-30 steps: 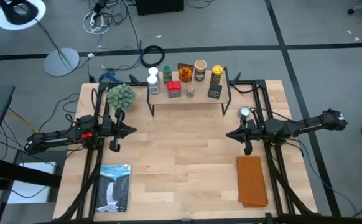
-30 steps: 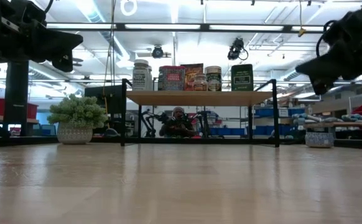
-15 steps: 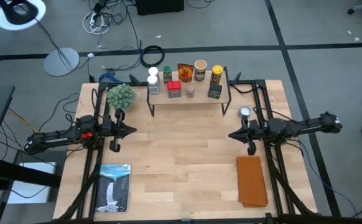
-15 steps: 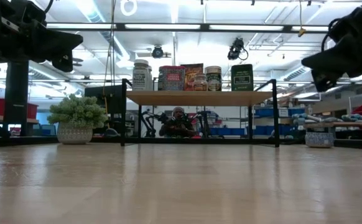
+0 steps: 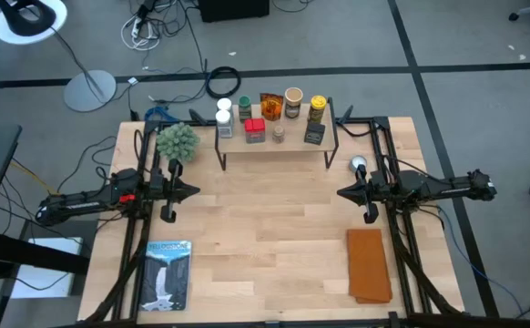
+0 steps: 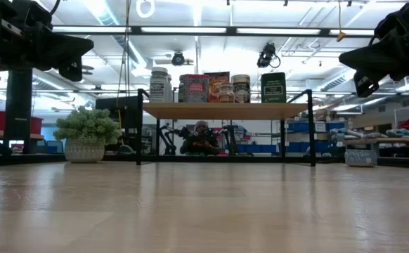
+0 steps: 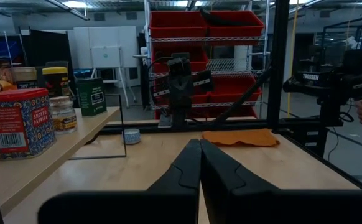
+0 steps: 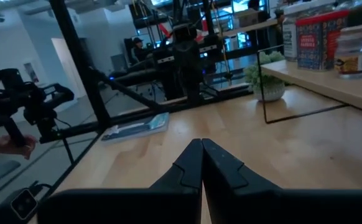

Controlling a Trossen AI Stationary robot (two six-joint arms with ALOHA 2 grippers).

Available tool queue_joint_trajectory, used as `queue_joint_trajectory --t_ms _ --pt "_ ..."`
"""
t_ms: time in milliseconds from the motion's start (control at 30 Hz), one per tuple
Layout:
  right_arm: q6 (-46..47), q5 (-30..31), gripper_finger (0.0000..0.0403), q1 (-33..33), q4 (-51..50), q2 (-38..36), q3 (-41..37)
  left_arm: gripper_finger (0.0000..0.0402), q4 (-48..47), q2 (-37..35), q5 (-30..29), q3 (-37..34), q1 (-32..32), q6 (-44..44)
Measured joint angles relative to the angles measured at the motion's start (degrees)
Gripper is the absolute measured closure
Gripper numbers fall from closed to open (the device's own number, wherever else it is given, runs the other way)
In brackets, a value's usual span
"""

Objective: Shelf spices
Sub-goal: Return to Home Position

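With the small capped spice jars and tins standing on the low light-wood, black-legged shelf, the left claw and right claw hang pinched together and empty, so homing calls for level retreats clear of its legs.

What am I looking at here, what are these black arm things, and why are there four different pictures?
These are two robot arms working at a wooden table. One picture looks straight down from above, one looks level across the tabletop, and two come from cameras on the arms' wrists. The left gripper and the right gripper hang above the table, one at each side, fingers shut and holding nothing. At the back of the table a low wooden shelf carries the spices, a group of jars and tins. Also on the table are a green plant, a small round tin, an orange cloth and a booklet.
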Motion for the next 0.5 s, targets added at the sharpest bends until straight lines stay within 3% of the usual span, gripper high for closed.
queue_joint_trajectory --t_ms 300,500 --pt "-8.0 -0.9 0.0394 -0.4 -0.2 0.7 0.0 0.0390 0.0 0.0 0.0 0.0 0.0 0.0" --pt "-13.2 -1.5 0.0394 -0.4 -0.3 5.9 0.0 0.0390 0.0 0.0 0.0 0.0 0.0 0.0"
